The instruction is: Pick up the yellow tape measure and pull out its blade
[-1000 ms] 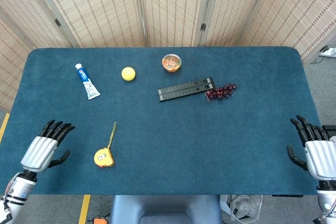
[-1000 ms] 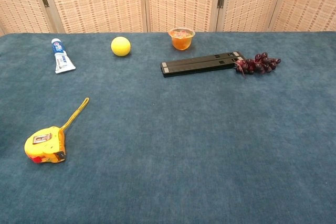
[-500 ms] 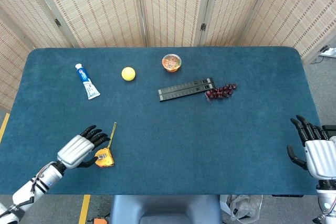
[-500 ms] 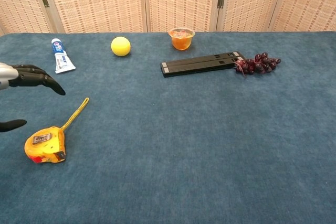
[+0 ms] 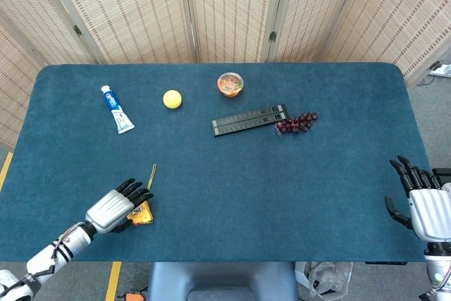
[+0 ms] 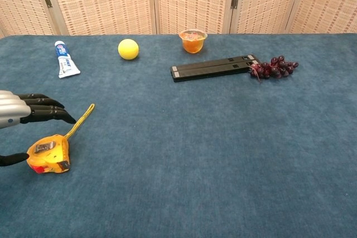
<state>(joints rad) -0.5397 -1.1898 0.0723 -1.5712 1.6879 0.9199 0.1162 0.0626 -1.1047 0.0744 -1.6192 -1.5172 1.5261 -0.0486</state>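
The yellow tape measure (image 6: 48, 155) lies on the blue table near its front left, with its yellow strap (image 6: 81, 119) trailing toward the back. In the head view my left hand (image 5: 116, 207) partly covers the tape measure (image 5: 143, 213). My left hand (image 6: 25, 113) hovers just above and to the left of it, fingers spread, the thumb low beside the case; it holds nothing. My right hand (image 5: 423, 202) stays open at the table's front right edge, far from the tape measure.
A toothpaste tube (image 5: 116, 109), a yellow ball (image 5: 172, 99), a cup of food (image 5: 230, 84), a black bar (image 5: 250, 119) and a bunch of dark grapes (image 5: 297, 123) lie across the back half of the table (image 5: 282, 188).
My left hand has moved from the table's front left edge rightward to the tape measure and lowered over it. The tape measure and my right hand have not moved.
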